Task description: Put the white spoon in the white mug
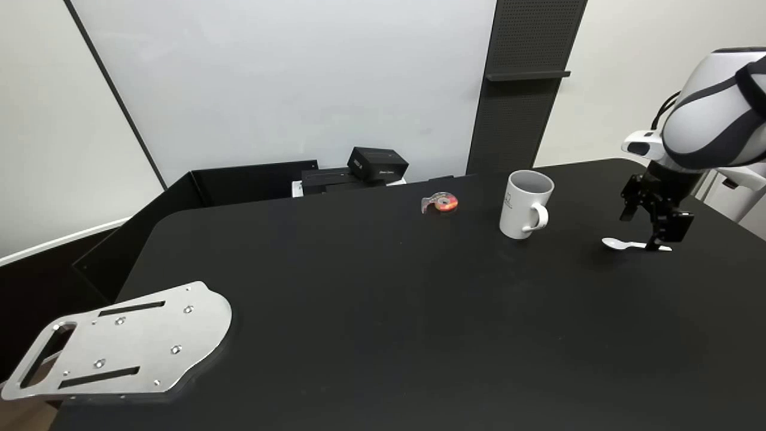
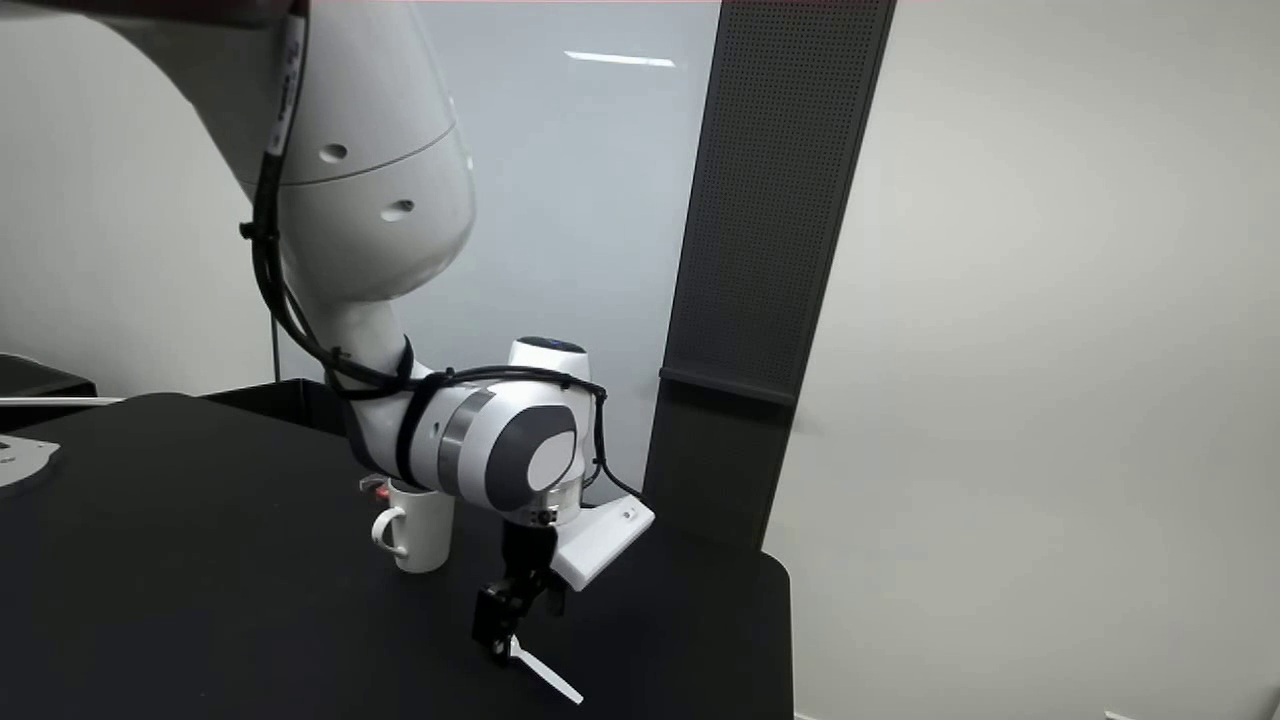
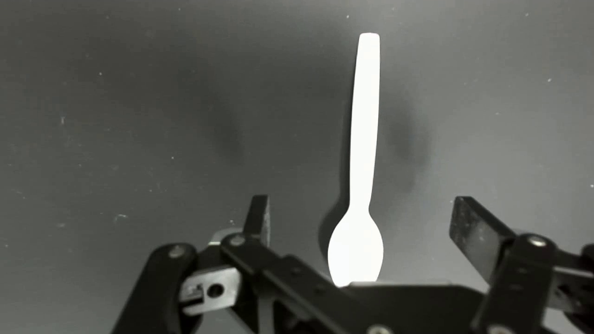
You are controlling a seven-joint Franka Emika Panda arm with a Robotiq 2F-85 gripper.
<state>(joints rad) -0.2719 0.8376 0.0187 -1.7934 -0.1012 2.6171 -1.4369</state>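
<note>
The white spoon (image 1: 616, 243) lies flat on the black table, below my gripper (image 1: 640, 228). In an exterior view its handle (image 2: 548, 675) shows beyond my gripper (image 2: 525, 628), which hides its bowl. In the wrist view the spoon (image 3: 364, 130) lies between the two spread fingers of my gripper (image 3: 362, 211), touching neither; the tip of its bowl is hidden by the gripper body. My gripper is open and empty. The white mug (image 1: 519, 206) stands upright to one side of the gripper and also shows in an exterior view (image 2: 425, 530), partly behind the arm. It is out of the wrist view.
A small red-orange tape dispenser (image 1: 443, 202) lies beside the mug on the table (image 1: 359, 359). A silver metal plate (image 1: 149, 341) lies at the table's far end. A black box (image 1: 377, 164) sits behind the table's back edge, before a wall panel.
</note>
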